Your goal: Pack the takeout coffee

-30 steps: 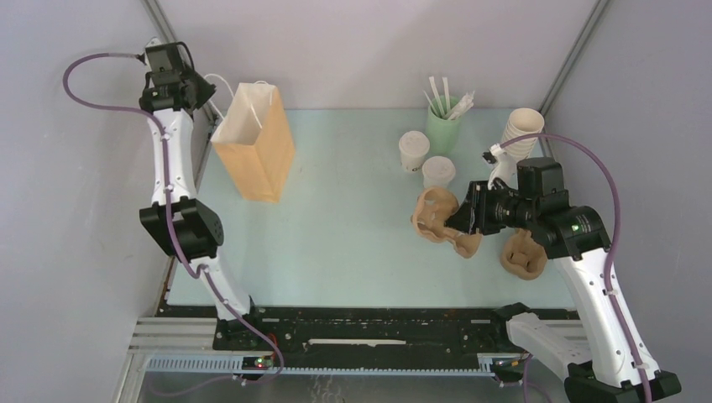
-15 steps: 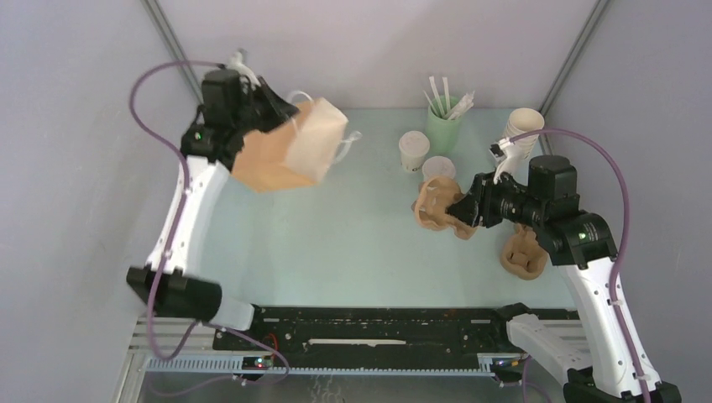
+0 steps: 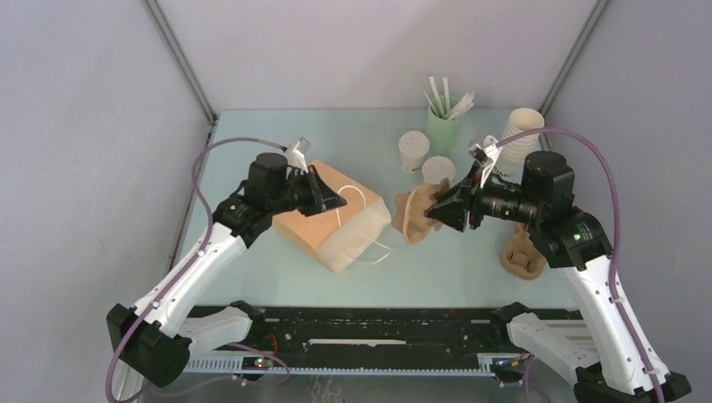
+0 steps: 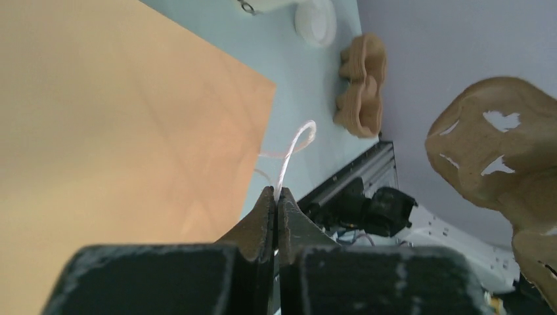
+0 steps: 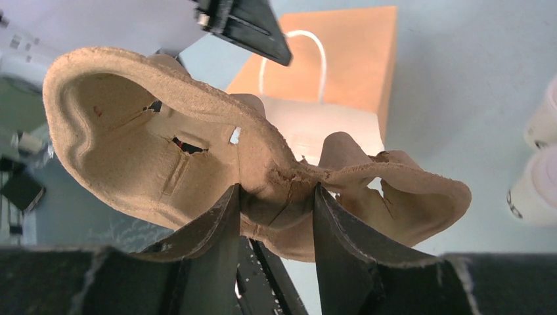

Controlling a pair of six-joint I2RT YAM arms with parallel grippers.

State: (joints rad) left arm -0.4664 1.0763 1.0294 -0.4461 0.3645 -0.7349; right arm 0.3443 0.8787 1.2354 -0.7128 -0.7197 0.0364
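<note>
The takeout coffee, two small lidded cups (image 3: pixel 414 151) (image 3: pixel 438 170), stands at the back right of the table. The brown paper bag (image 3: pixel 323 217) lies on its side in the middle, its mouth toward the right. My left gripper (image 3: pixel 337 200) (image 4: pixel 276 193) is shut on the bag's white handle (image 4: pixel 297 139). My right gripper (image 3: pixel 438 211) (image 5: pixel 276 197) is shut on a brown pulp cup carrier (image 3: pixel 413 215) (image 5: pixel 197 138), held off the table just right of the bag's mouth. The bag (image 5: pixel 341 59) lies beyond the carrier in the right wrist view, with the cups (image 5: pixel 540 184) at that view's right edge.
A green cup of white sticks (image 3: pixel 443 126) and a tall stack of lidless cups (image 3: pixel 522 128) stand at the back right. A second pulp carrier (image 3: pixel 522 256) (image 4: pixel 361 85) lies under my right arm. Grey walls close in the table on three sides.
My left gripper shut on the bag's handle, swung the bag from the back left to the middle and laid it on its side. My right gripper carried the carrier leftward toward it.
</note>
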